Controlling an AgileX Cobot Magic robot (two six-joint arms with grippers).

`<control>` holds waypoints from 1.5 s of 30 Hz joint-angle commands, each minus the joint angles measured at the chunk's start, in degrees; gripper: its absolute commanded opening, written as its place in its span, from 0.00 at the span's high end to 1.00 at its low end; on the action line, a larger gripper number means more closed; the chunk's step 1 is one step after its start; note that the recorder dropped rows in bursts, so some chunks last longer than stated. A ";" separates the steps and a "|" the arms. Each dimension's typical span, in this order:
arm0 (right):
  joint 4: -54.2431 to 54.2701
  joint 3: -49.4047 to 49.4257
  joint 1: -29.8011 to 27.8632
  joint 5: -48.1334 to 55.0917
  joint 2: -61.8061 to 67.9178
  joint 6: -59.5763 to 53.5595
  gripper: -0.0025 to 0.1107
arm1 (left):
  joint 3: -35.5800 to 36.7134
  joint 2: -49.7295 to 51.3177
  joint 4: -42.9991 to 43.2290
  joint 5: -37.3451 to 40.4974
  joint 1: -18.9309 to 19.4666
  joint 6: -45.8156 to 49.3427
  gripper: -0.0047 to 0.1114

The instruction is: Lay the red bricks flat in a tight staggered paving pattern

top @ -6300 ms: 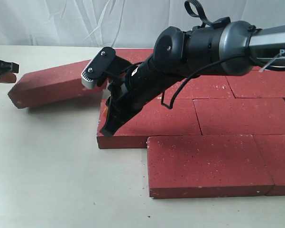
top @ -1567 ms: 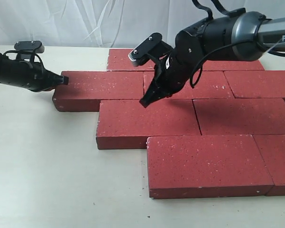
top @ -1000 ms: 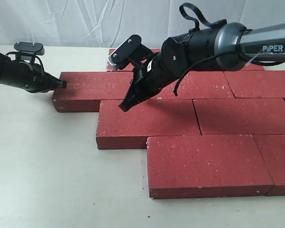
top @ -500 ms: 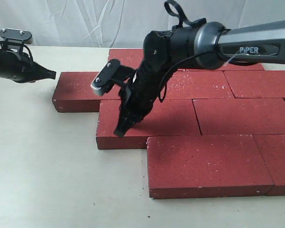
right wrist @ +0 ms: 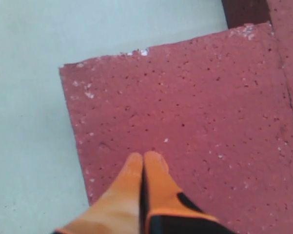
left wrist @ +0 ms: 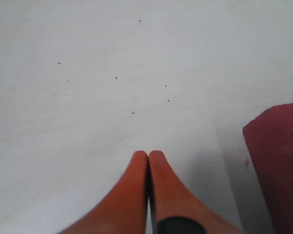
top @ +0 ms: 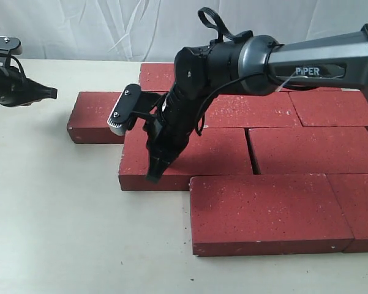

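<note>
Pale table (top: pixel 61 233) fills your near left, and the red bricks (top: pixel 312 147) lie flat on it in staggered rows that run off to the right. Closest to you, the front brick (top: pixel 266 211) sits tight against another on its right. One row back, the left middle brick (top: pixel 202 153) juts past the front brick toward the left, and a thin dark gap shows between it and its right-hand neighbour.

Your right gripper (top: pixel 152 177) points steeply down at that brick's near left corner, with its fingers pressed together and nothing between them. The right wrist view shows its orange fingertips (right wrist: pixel 132 165) over the brick's top close to the edge, but you cannot tell whether they touch it.

Further back, the far left brick (top: pixel 95 113) ends the third row, lying against the left middle brick's far side. Your left gripper (top: pixel 51 93) hangs over bare table just off that brick's left end, apart from it, with its fingers closed and empty. One more row, the back row (top: pixel 156 76), lies behind, and a white curtain (top: pixel 110 30) hangs beyond.
</note>
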 commanded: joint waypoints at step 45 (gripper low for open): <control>2.09 -15.72 5.83 -0.69 5.29 7.52 0.99 | 0.18 -0.55 -0.88 3.18 0.17 -0.26 0.96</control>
